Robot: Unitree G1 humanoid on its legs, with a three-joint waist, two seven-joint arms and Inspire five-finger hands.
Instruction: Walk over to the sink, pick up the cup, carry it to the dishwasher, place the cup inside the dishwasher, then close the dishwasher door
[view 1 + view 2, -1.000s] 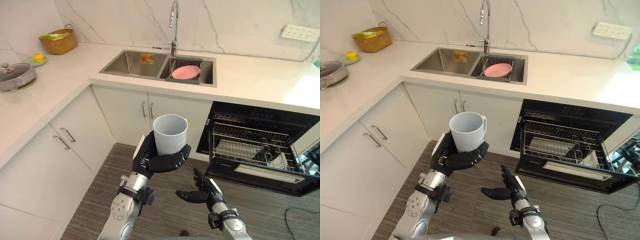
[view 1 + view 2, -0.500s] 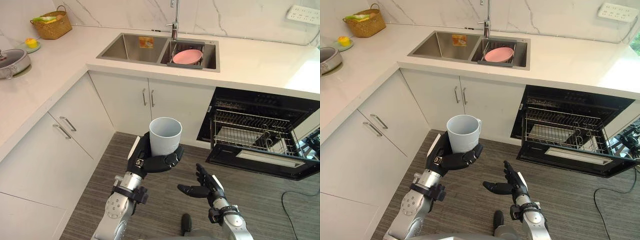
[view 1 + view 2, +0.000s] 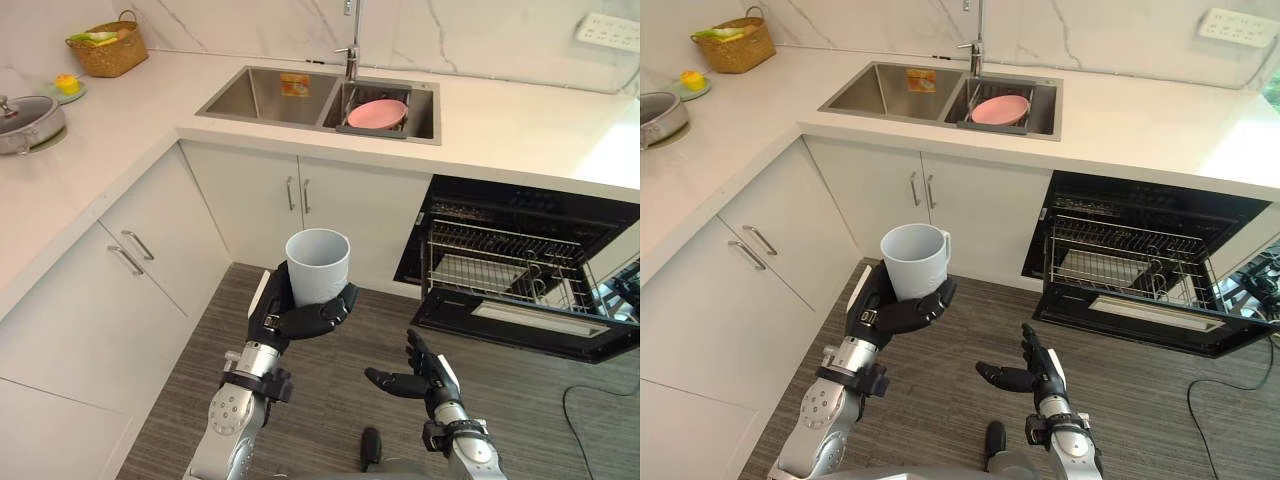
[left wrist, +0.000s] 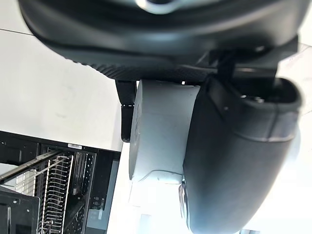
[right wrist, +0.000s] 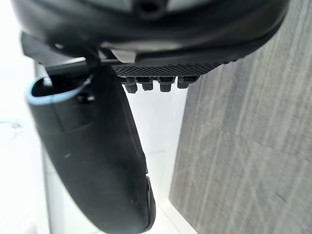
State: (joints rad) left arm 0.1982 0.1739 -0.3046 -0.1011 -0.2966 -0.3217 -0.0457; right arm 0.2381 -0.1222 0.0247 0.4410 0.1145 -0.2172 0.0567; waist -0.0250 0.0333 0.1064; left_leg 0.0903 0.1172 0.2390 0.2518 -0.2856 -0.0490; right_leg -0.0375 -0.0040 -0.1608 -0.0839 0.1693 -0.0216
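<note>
**Cup in the left hand, dishwasher open at the right**

The pale grey cup (image 3: pixel 317 265) stood upright in the left hand (image 3: pixel 303 320), whose fingers and thumb curled round its lower wall. It was above the floor, well apart from the open dishwasher (image 3: pixel 520 330) at the far right. The right hand (image 3: pixel 425 378) hung lower and to the right, fingers loosely spread, holding nothing. The sink (image 3: pixel 262 98) lay far off in the counter. The cup looked empty, stiff and light, and its smooth wall was probably slippery; whether it would chip could not be told. A grip low round the body seemed sound, leaving the small handle on its right side free.
</note>
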